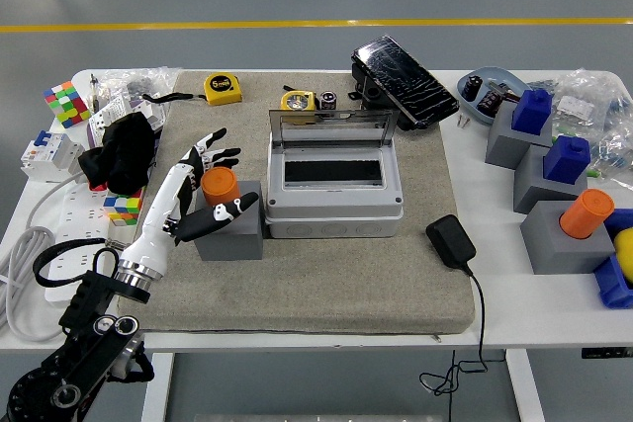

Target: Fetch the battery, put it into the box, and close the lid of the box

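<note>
orange batteries [220, 185]: two; box [333, 185]: one.

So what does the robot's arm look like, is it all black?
Not all black. The left arm is black near the bottom, with round joints and a looping black cable beside it. Above a shiny silver ring at the wrist, the forearm is white. The left hand has five thin fingers, mostly black with white joints. The right arm is not in the picture.
</note>
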